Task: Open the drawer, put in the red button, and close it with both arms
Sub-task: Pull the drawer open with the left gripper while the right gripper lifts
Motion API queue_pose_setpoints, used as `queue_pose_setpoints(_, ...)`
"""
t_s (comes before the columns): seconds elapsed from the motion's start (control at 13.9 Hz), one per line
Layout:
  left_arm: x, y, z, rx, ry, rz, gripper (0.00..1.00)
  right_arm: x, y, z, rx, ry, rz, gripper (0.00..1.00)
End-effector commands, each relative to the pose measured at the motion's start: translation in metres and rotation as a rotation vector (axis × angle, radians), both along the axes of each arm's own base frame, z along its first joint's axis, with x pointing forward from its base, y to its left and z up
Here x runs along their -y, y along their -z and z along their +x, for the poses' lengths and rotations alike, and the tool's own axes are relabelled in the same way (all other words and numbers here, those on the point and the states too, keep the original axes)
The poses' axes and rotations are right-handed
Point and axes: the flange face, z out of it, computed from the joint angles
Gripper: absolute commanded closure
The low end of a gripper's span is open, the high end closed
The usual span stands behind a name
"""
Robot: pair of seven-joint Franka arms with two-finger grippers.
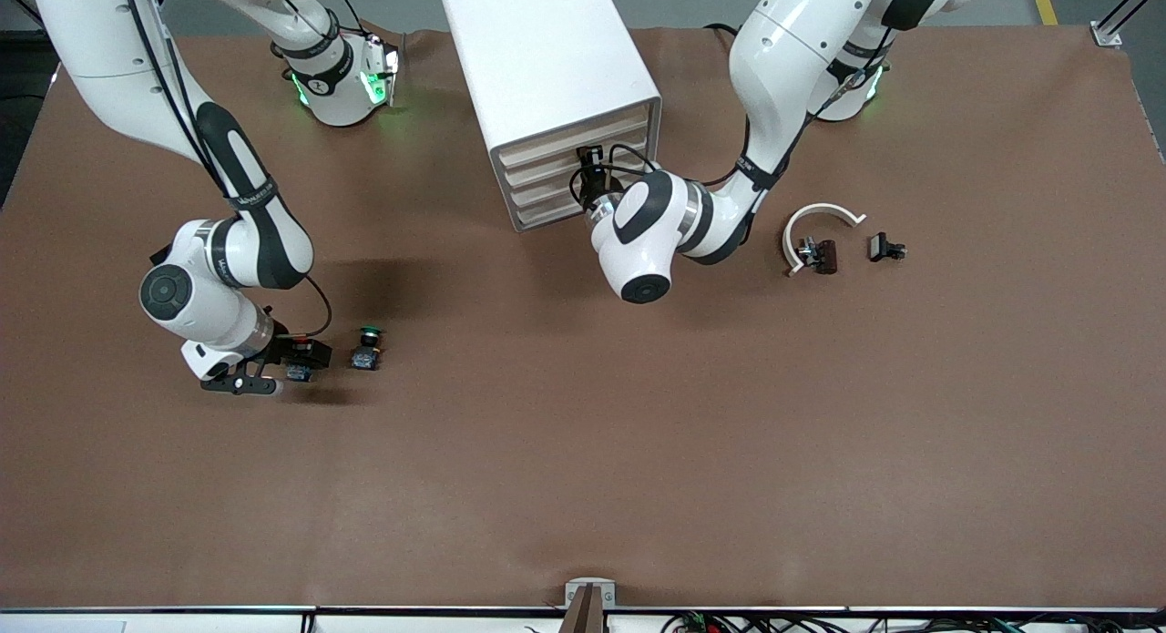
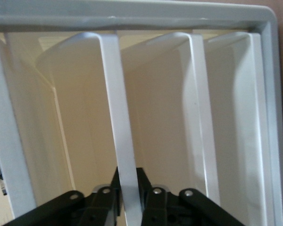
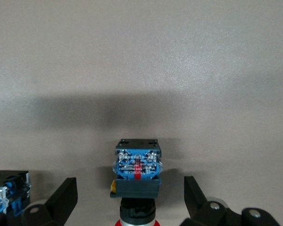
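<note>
The white cabinet stands near the robots' bases, all four cream drawers pushed in. My left gripper is at its front, shut on the white handle lip of the drawer, the second from the top as far as I can see. The red button lies on its side on the table toward the right arm's end, blue base showing, red cap toward the wrist. My right gripper stands open around it, its fingers apart from the button on both sides.
A green-capped button stands close beside the red one. Toward the left arm's end lie a white curved piece and two small black parts. The brown table spreads wide nearer the front camera.
</note>
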Motion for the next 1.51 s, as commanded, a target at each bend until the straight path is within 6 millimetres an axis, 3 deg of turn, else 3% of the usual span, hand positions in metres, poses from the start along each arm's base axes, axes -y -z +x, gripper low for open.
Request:
queue_pose_setpoints(0.0,0.000,-0.003,0.004,-0.015,-0.016,-0.020,1.00,0.005,0.003,0.004,0.004,0.001,-0.013,0.24)
queue_pose_setpoints(0.22,-0.013,0.001,0.020,0.001,-0.045,-0.003,1.00,0.007,0.001,0.006,0.005,0.014,-0.013,1.00)
queue_pose_setpoints(0.5,-0.035,0.000,0.047,0.014,-0.100,0.009,1.00,0.005,-0.008,0.012,0.014,0.016,-0.011,1.00)
queue_pose_setpoints(0.79,-0.059,0.007,0.072,0.045,-0.148,0.024,1.00,0.004,-0.050,0.027,-0.005,0.089,-0.005,1.00)
queue_pose_setpoints(1.01,-0.067,0.002,0.090,0.082,-0.170,0.020,1.00,-0.011,-0.092,0.025,-0.032,0.215,-0.001,1.00)
queue_pose_setpoints(1.22,-0.077,0.000,0.104,0.092,-0.196,0.015,1.00,-0.046,-0.128,0.012,-0.084,0.349,-0.011,1.00)
queue_pose_setpoints(1.44,-0.089,-0.007,0.120,0.113,-0.220,0.002,1.00,-0.108,-0.173,-0.009,-0.116,0.523,-0.033,1.00)
